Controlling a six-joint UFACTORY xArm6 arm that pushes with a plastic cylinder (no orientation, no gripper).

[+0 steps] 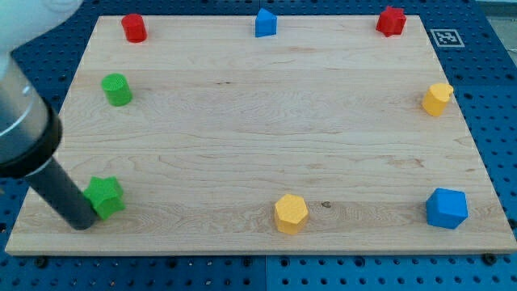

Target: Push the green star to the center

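Green star (pixel 105 196) sits near the worktop's (pixel 242 121) bottom-left corner, my tip (pixel 81 221) touching its left side; no fingers show.

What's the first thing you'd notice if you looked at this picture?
The big dark rod coming in from the view's left edge grabs the eye; my tip sits right against the left side of the green star near the bottom-left corner of the wooden board. After that, you'd spot the other bright blocks dotted around the board's edges, like the blue block at bottom right.
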